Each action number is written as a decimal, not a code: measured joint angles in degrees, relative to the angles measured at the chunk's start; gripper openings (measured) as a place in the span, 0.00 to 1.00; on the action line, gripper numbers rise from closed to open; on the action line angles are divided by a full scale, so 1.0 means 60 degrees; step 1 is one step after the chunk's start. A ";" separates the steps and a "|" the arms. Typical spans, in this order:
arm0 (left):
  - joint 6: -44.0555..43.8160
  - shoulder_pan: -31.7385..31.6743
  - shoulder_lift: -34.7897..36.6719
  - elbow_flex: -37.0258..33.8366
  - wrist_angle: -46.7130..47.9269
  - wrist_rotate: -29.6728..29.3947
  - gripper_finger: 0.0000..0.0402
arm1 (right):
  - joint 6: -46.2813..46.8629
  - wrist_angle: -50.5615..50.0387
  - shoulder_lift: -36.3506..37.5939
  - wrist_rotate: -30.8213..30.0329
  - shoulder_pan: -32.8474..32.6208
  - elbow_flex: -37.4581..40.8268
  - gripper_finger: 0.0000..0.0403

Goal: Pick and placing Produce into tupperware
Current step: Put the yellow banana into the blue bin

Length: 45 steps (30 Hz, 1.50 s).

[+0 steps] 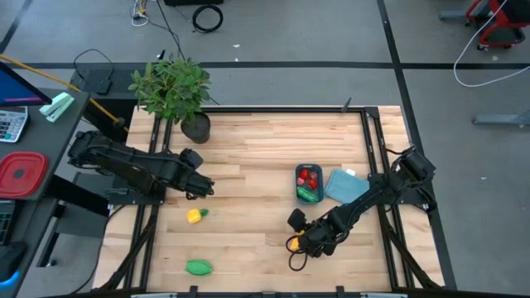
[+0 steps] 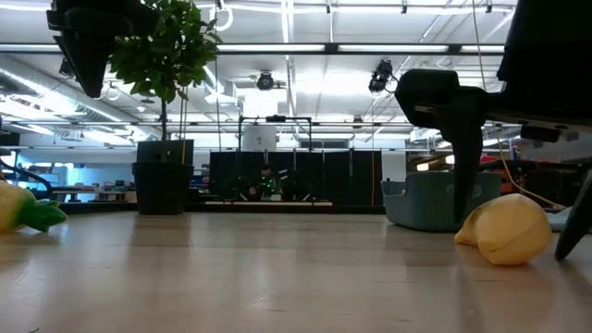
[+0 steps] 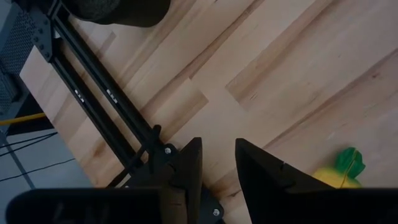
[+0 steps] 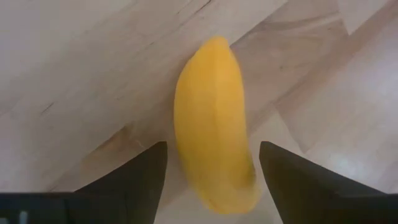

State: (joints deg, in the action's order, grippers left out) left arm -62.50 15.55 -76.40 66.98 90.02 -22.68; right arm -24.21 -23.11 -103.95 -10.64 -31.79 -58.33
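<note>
- Several pieces of produce are already seen inside the tupperware point(image 1: 308, 184): tiny red ones point(image 1: 308, 175) at its far end and a green piece point(image 1: 309, 195) at its near end, so part of the task is judged done
- Just beside the tupperware, on the side toward the right arm, a flat light-blue piece point(image 1: 346, 185) is laid on the table point(image 1: 248, 157); it is judged to be a folded cloth
- Near the tupperware, toward the table's front edge, the banana point(image 4: 214, 124) is lying flat on the wood, and the right gripper point(image 1: 302, 240) is lowered over it
- In the right wrist view the fingers point(image 4: 134, 177) are spread wide on either side of the banana without touching it; this stance is judged to be chosen so the fruit can be pinched across its narrow width
- Well apart from the tupperware, across the table on the left arm's side, a yellow piece with a green stem point(image 1: 195, 216) and a green oblong piece point(image 1: 198, 266) are left to be collected
- Farther from the tupperware than the yellow piece, the left gripper point(image 1: 204, 187) is held well above the table with its fingers point(image 3: 186, 168) only narrowly parted and nothing between them; it is judged to be waiting
- A potted plant point(image 1: 175, 91) is stood at the far corner, well away from the tupperware and out of the working area
</note>
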 joint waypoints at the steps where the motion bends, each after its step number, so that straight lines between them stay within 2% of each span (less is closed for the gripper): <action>1: 0.0002 0.0000 0.0002 0.0000 -0.0002 0.0000 0.26 | 0.0002 0.0169 0.0028 -0.0004 0.0000 0.0000 0.66; 6: 0.0003 0.0000 0.0000 0.0004 -0.0002 0.0000 0.25 | 0.0011 0.0790 0.0175 0.0004 0.0000 -0.0004 0.66; 21: 0.0007 0.0000 -0.0007 0.0007 -0.0038 0.0000 0.23 | 0.0078 0.0785 0.0020 0.0108 0.0040 0.0000 0.66; 29: 0.0007 0.0000 -0.0006 0.0007 -0.0033 0.0000 0.22 | 0.0616 0.0897 -0.0226 0.0267 0.0073 0.0000 0.64; 36: 0.0011 0.0000 -0.0007 0.0007 -0.0069 0.0000 0.22 | 0.0633 0.1052 -0.0245 0.0198 0.0181 0.0000 0.58; 45: 0.0022 0.0000 -0.0007 0.0007 -0.0075 0.0000 0.21 | 0.1596 0.1089 -0.0242 0.0168 0.0474 -0.0004 0.40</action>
State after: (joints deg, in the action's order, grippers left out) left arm -62.37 15.55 -76.44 67.02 89.57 -22.68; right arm -14.63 -16.58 -105.40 -9.63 -28.95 -58.35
